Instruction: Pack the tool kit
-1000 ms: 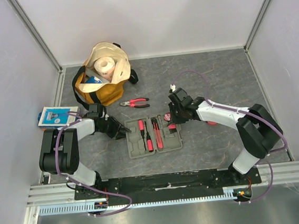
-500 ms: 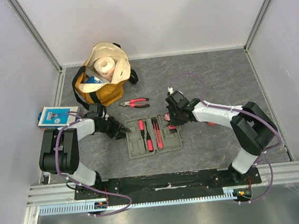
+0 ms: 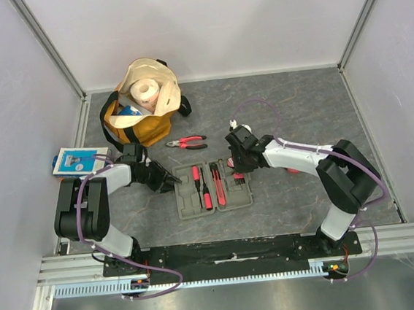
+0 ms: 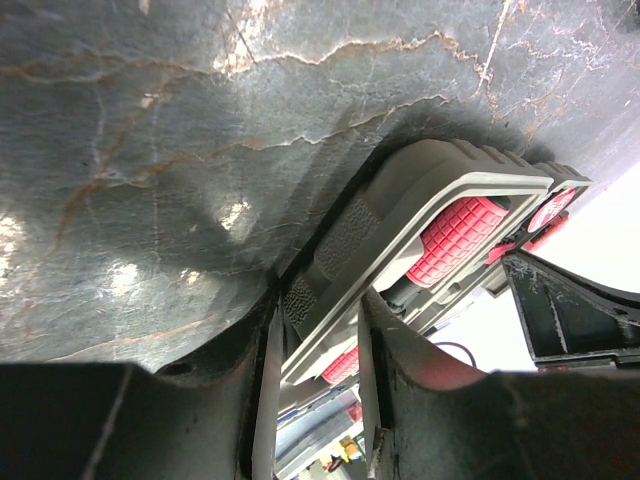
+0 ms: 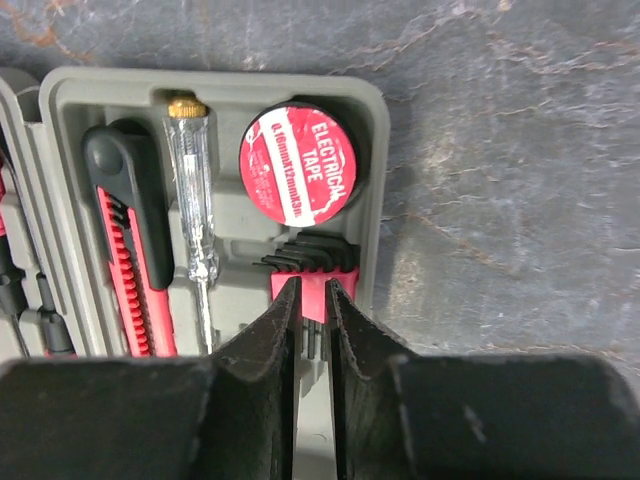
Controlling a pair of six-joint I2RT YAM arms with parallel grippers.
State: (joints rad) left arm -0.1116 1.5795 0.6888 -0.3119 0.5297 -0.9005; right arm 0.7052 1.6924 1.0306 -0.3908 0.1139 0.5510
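Two arms work grey case [image 3: 229, 199], open flat at table centre. Left gripper [image 4: 315, 400] clenched on case's left rim, steadying it. Right gripper [image 5: 310, 298] low over case's right end, jaws nearly together above hex-key holder [image 5: 347, 284]; whether it grips, cannot tell. Step judged: seating hex keys. Next calls for fetching pliers [image 3: 186, 141], loose behind case. Tape roll [image 5: 298, 165] seated. From above, right arm hides end slots.

The grey case [image 3: 213, 207] lies open and flat on the counter [image 3: 297, 102], its left edge between the left fingers [image 4: 385, 385]. Slotted inside are red-and-black screwdrivers [image 3: 197, 185], a knife [image 5: 125, 240], a clear tester [image 5: 192, 200], a red electrical tape roll [image 5: 300, 165] and hex keys [image 5: 310, 262]. Red-handled pliers [image 3: 186, 141] lie loose just behind it.
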